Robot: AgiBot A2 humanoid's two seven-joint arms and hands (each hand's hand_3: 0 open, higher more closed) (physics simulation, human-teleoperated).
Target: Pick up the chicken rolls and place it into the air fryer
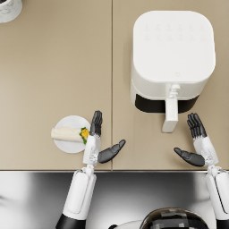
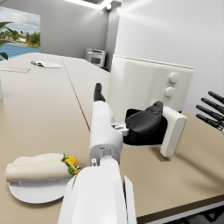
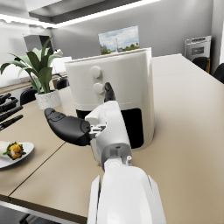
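I see the roll (image 1: pixel 67 133) on its plate (image 1: pixel 67 145) at eight o'clock from the fryer (image 1: pixel 172 58) (drawer shut). My left hand (image 1: pixel 98 141) is just beside the plate, fingers wide and holding nothing. My right hand (image 1: pixel 197 143), at five o'clock from the fryer, is also spread and empty.

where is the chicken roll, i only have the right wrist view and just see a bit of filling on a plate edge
Observer: The chicken roll lies across a small white plate on the table, beside the left hand.
Operator: is the left hand holding it
Observer: No. In the head view its fingers lie at the plate's rim, next to the filling end, and it holds nothing.
Operator: is the fryer drawer open
Observer: From above, the drawer handle of the air fryer juts forward with the drawer's black front showing behind it, but the drawer is shut.
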